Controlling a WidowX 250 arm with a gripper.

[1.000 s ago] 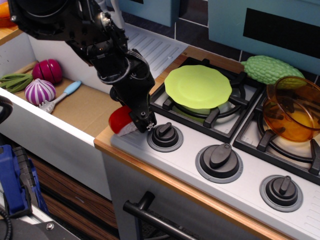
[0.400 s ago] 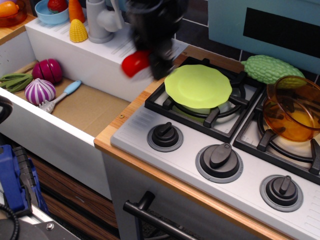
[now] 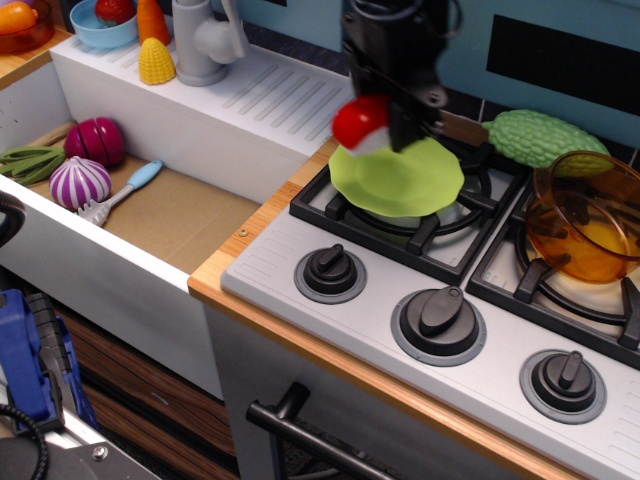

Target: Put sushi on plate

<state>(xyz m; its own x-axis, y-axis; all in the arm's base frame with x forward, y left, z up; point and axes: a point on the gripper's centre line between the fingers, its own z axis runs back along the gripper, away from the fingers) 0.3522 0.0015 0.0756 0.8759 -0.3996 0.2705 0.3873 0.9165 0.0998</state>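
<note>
The sushi (image 3: 360,121), red top over a white base, hangs in my gripper (image 3: 388,125), which is shut on it. It is in the air over the far left edge of the lime-green scalloped plate (image 3: 405,182). The plate sits on the left burner of the stove. My black arm comes down from the top of the view and hides the plate's far rim.
A transparent orange bowl (image 3: 585,215) sits on the right burner, a green bumpy vegetable (image 3: 540,137) behind it. Stove knobs (image 3: 330,272) line the front. The sink at left holds a striped onion (image 3: 80,183), a purple half (image 3: 96,141) and a spatula (image 3: 125,192).
My gripper lifted the sushi from the stove's front left corner, up and to the right, until it is over the plate's left edge.
</note>
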